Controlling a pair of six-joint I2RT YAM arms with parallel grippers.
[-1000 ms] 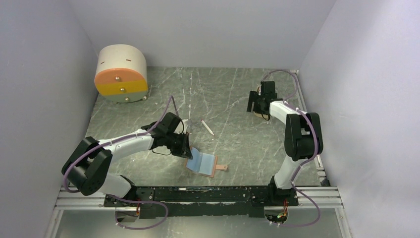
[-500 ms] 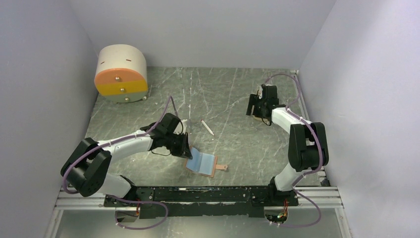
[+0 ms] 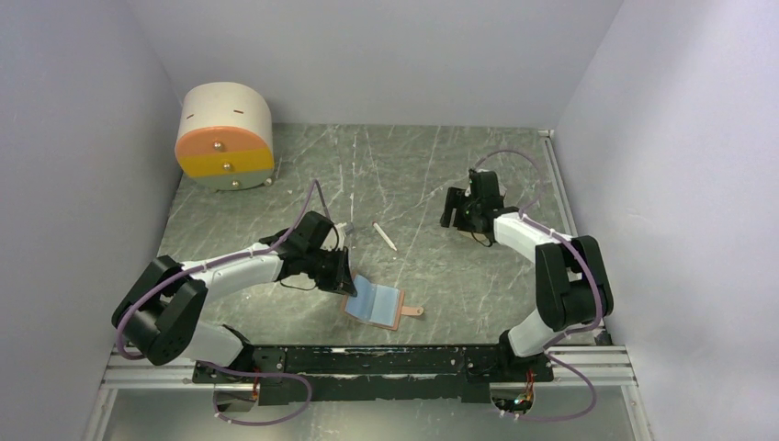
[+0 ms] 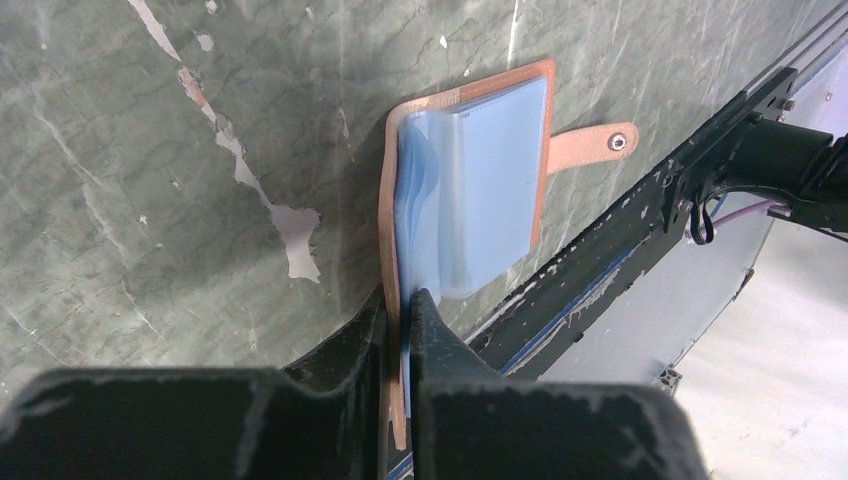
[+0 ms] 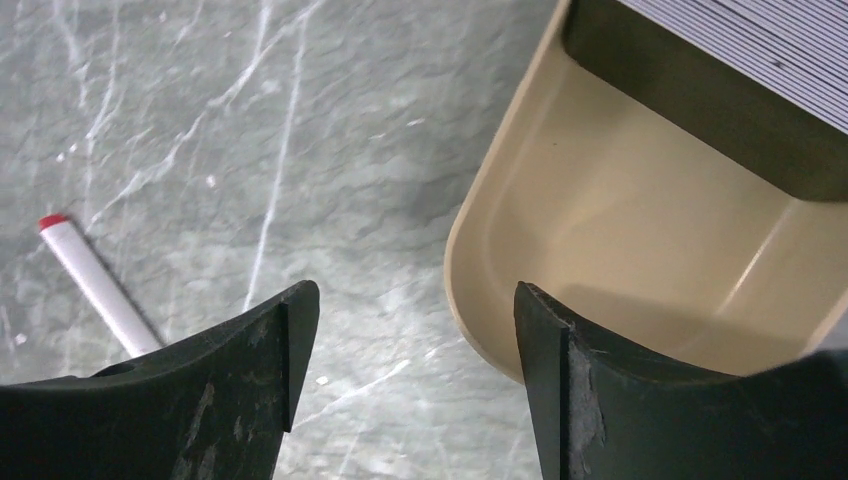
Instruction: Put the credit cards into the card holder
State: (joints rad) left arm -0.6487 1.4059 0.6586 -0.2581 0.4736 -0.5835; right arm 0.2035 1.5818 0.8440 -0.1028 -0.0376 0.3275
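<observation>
The credit cards [image 5: 720, 115] show only in the right wrist view, and only just: a dark slab with a pale, finely striped band, lying at the far end of a beige tray [image 5: 620, 260] and cut off by the frame's top corner, so how many there are I cannot tell. The right end effector [image 5: 405, 300] hangs over the tray's near rim with its fingers spread wide and nothing between them but that rim and bare tabletop [image 3: 413, 175]; from above that arm's head [image 3: 457, 207] hides most of the tray. Over on the near side lies the card holder [image 4: 480, 180], orange-brown cover open, blue plastic sleeves fanned, snap tab sticking out to the right. The left end effector [image 4: 400, 300] is pinched tight on the holder's near edge, cover and sleeve squeezed between its two fingers; in the top view it sits right at the holder's [image 3: 375, 301] left corner. Between the two arms, a thin white stick [image 5: 95, 285] with a red tip lies loose, partly behind the right arm's left finger.
</observation>
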